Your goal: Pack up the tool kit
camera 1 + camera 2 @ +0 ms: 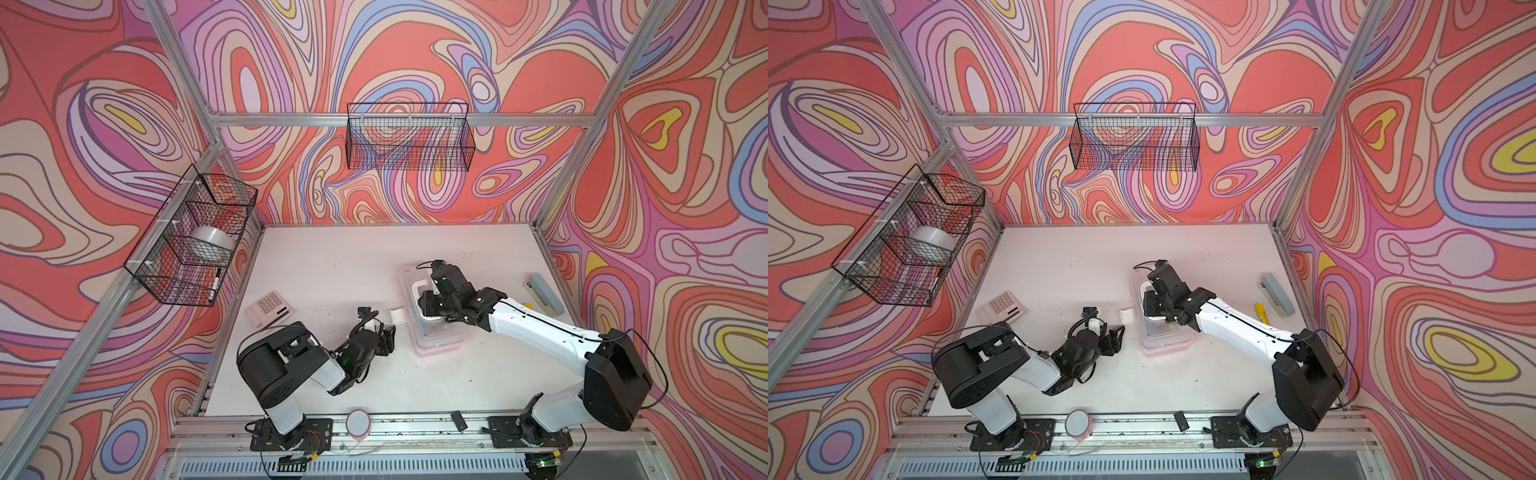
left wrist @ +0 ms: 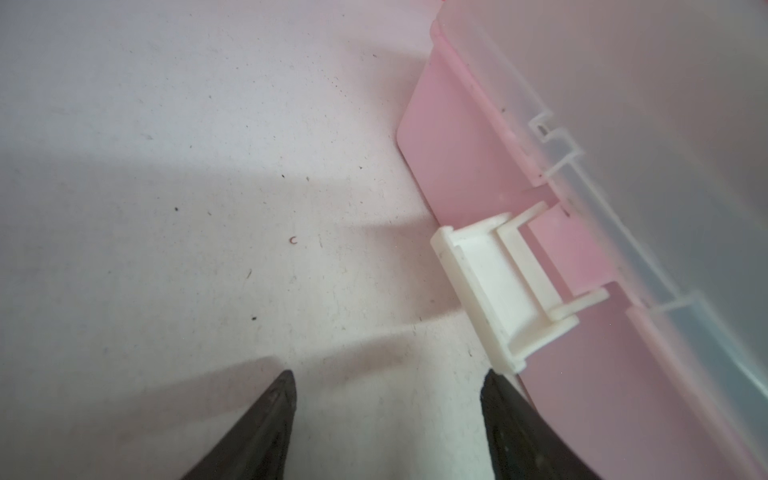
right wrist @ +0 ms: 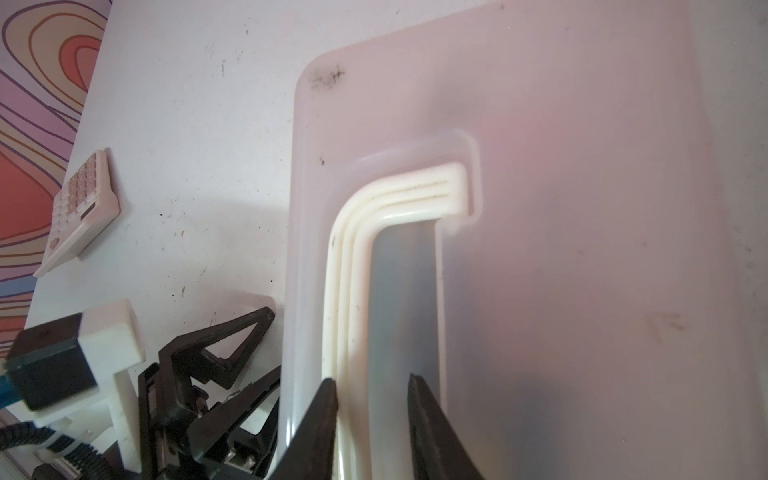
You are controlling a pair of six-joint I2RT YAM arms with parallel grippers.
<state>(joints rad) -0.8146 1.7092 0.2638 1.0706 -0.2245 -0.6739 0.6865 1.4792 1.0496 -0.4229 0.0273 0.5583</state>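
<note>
In a top view the closed tool kit [image 1: 438, 336] is seen on the tabletop [image 1: 332, 266] beneath the right gripper [image 1: 426, 301], whose fingers are set astride the white handle [image 1: 417, 286], probably to steady it. In the left wrist view the left gripper [image 2: 390, 415] is held with fingers apart, the unfastened latch [image 2: 498, 286] just beyond one tip, ready for pressing. In the right wrist view a gap is shown beside one finger [image 3: 432, 424]; a clamp cannot be confirmed.
</note>
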